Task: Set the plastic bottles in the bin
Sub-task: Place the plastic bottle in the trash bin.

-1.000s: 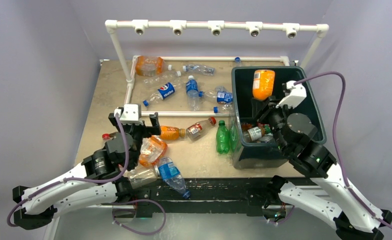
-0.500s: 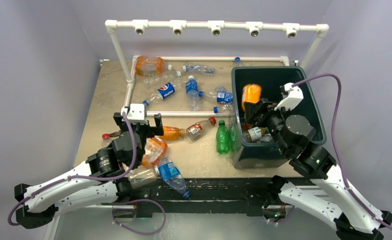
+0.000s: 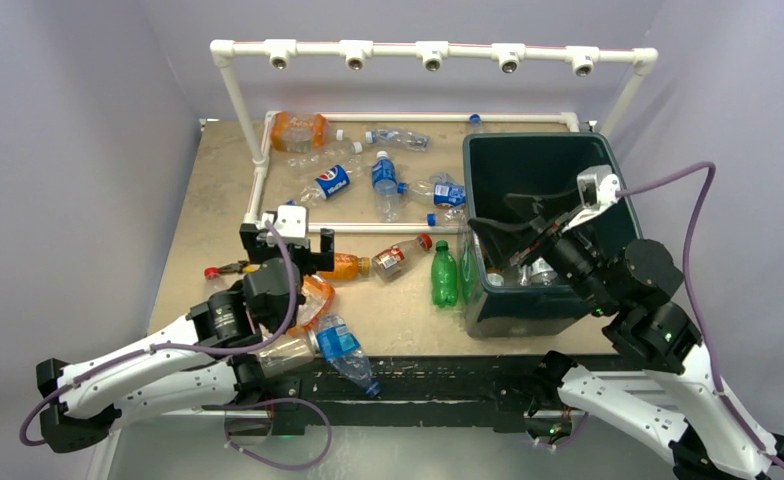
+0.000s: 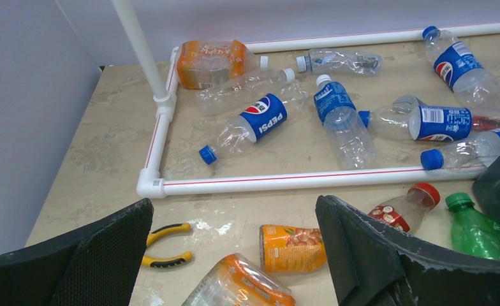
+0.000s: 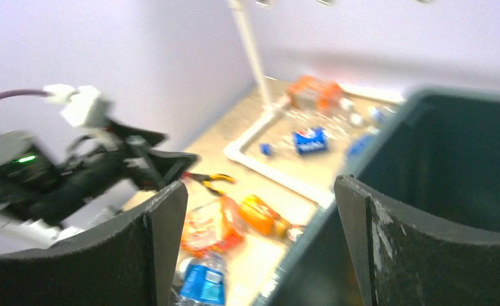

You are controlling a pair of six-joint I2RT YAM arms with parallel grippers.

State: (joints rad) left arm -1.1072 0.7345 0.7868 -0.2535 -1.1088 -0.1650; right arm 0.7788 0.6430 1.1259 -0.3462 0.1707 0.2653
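Bottles lie at the near end of the bin, which stands at the right of the table. Right gripper hangs tilted over the bin, jaws spread wide with nothing between them. Left gripper is likewise released and empty, hovering above an orange bottle on the table. One green bottle lies just beside the bin's left wall. Clear blue-labelled bottles lie scattered inside a white pipe frame farther back. One yellow-handled tool lies left of the orange bottle.
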